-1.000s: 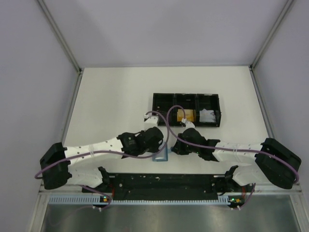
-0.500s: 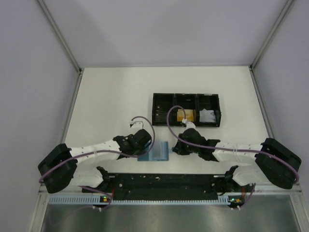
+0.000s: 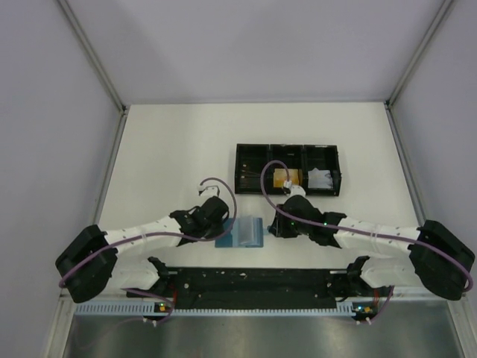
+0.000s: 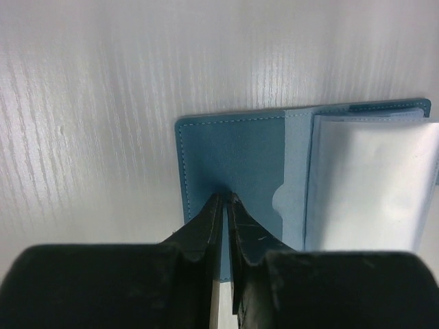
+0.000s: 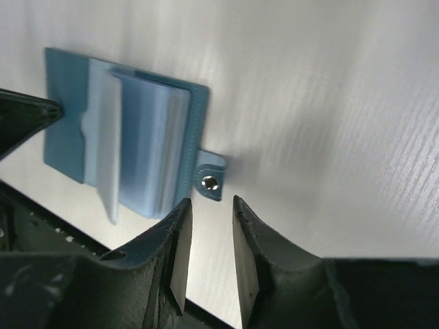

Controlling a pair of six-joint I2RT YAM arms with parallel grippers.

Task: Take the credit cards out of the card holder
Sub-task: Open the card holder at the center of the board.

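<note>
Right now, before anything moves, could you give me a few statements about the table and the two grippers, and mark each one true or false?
1. The card holder lies open on the table. True.
2. The right gripper is holding a card. False: it is open with nothing between its jaws, close to the holder's snap tab.
3. An orange-gold card lies in the middle compartment of the black tray. True.
4. The white wad sits in the tray's left compartment. False: it is in the right one.
5. The left gripper hangs far from the holder. False: nearly shut, its tips are on the left leaf.
</note>
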